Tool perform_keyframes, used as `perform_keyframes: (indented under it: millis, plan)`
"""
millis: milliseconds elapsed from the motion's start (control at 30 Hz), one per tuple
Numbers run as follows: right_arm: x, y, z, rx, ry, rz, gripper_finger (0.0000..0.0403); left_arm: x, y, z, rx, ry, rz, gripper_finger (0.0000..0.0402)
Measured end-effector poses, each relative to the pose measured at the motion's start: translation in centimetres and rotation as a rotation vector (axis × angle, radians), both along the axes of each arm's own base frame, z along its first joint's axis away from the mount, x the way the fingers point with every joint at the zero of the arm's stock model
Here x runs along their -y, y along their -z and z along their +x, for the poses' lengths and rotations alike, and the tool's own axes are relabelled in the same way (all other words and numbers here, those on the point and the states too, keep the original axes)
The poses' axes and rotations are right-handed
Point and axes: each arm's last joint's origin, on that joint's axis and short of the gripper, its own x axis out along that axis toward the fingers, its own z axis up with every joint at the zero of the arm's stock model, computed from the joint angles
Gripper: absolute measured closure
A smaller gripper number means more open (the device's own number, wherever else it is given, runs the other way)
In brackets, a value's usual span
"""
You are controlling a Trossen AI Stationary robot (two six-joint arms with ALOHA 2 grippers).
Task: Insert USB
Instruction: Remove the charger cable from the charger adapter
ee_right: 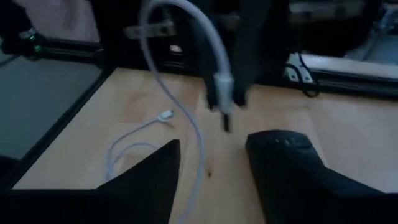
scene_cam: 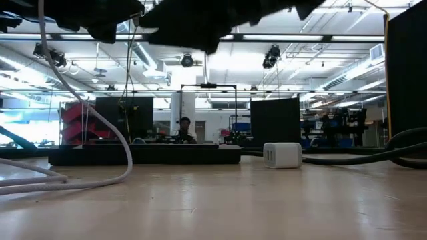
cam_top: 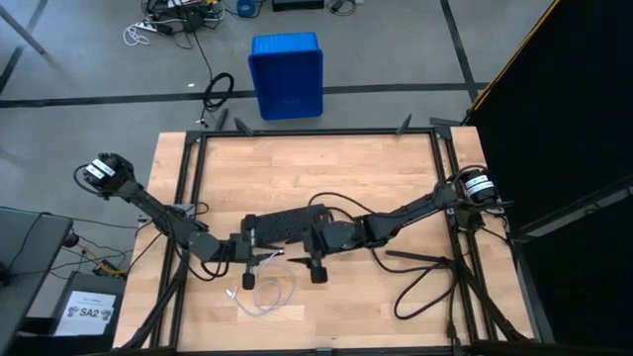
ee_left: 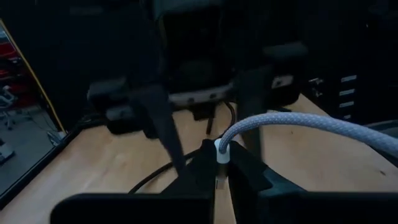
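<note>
The USB [cam_top: 269, 295] is a thin whitish cable lying in loose loops on the wooden table near its front edge; one free plug [ee_right: 166, 115] rests on the wood. My left gripper [ee_left: 217, 177] [cam_top: 253, 267] is shut on the other plug end, above the table. My right gripper [ee_right: 211, 146] [cam_top: 315, 261] faces it from the table's right side, open, with nothing between its fingers. A long black power strip [cam_top: 287, 222] lies just beyond both grippers. A small white cube adapter [scene_cam: 282, 155] stands on the table. My left gripper pinches the USB's plug end between its two fingers, just below the white collar [ee_left: 221, 151]. The plug is lifted clear of the table. From the collar the cable [ee_right: 186, 25] arches up and over, then hangs slack to the loops on the table.
A thick black cord [cam_top: 425, 282] loops over the table's right part. A black metal frame [cam_top: 316, 132] runs along the table's edges. On the floor past the far edge stands a blue bin [cam_top: 287, 74]. Bare wood lies at the far middle.
</note>
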Motion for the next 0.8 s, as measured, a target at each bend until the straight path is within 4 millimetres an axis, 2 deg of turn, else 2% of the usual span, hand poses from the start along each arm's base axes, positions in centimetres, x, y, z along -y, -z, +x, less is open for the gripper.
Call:
perform_keyframes:
  millis: [167, 333, 567, 800]
  plan:
    - [1.0, 2.0, 0.7, 0.000, -0.005, 0.150, 0.0242, -0.2, -0.4, 0.1, 0.037, -0.070, 0.074, 0.0400]
    - [1.2, 4.2, 1.4, -0.018, -0.052, 0.194, 0.0247, -0.8, -0.1, 0.1, -0.012, -0.233, 0.276, 0.0400]
    - [2.1, 3.5, 1.9, 0.069, 0.000, 0.266, 0.0247, -1.0, 0.9, 0.2, -0.132, -0.378, 0.537, 0.0400]
    - [4.8, 2.5, 2.6, 0.173, 0.076, 0.413, 0.0247, -0.8, 2.7, 0.7, -0.255, -0.433, 0.792, 0.0401]
